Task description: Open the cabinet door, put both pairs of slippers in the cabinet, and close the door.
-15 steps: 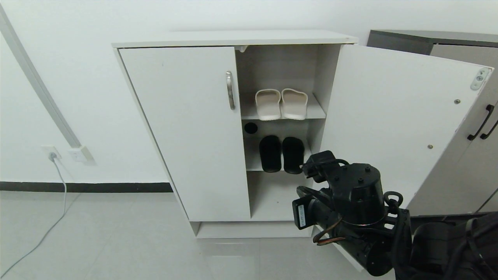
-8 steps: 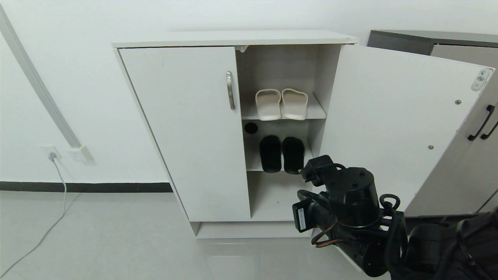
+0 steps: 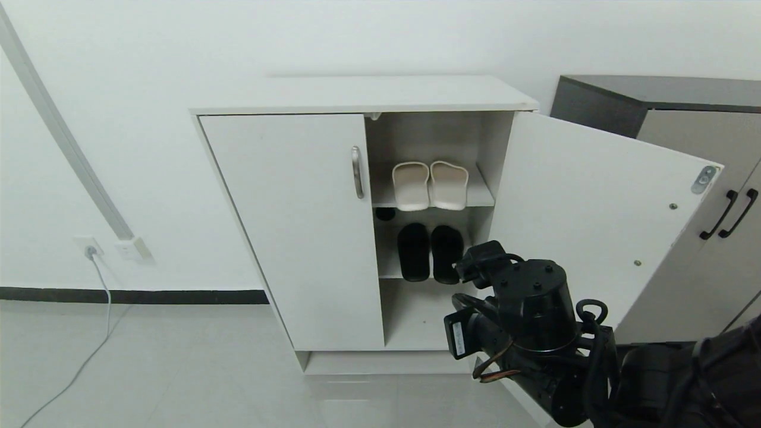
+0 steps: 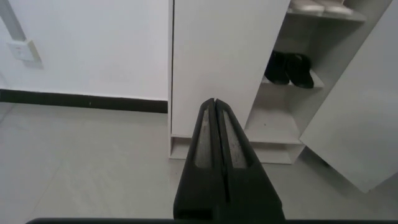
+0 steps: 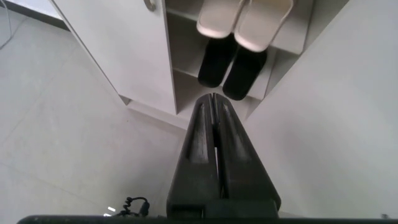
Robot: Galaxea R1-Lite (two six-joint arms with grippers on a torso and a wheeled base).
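The white cabinet point(image 3: 368, 94) has its right door point(image 3: 594, 220) swung wide open and its left door point(image 3: 297, 226) closed. A beige pair of slippers point(image 3: 429, 184) rests on the upper shelf. A black pair point(image 3: 429, 252) rests on the shelf below. My right gripper point(image 5: 214, 102) is shut and empty, low in front of the open compartment, pointing at the black slippers point(image 5: 230, 65) and the beige pair point(image 5: 245, 18). My left gripper point(image 4: 215, 106) is shut and empty, held back from the cabinet and facing the closed door point(image 4: 217, 56).
A grey cabinet point(image 3: 701, 208) with black handles stands right behind the open door. A wall socket with a cable point(image 3: 89, 249) is at the left. Open tiled floor point(image 3: 148, 368) lies in front and to the left of the cabinet.
The whole head picture has shifted: the cabinet now sits lower and looks a little smaller, so the camera moved. The right arm keeps much the same place before the open door.
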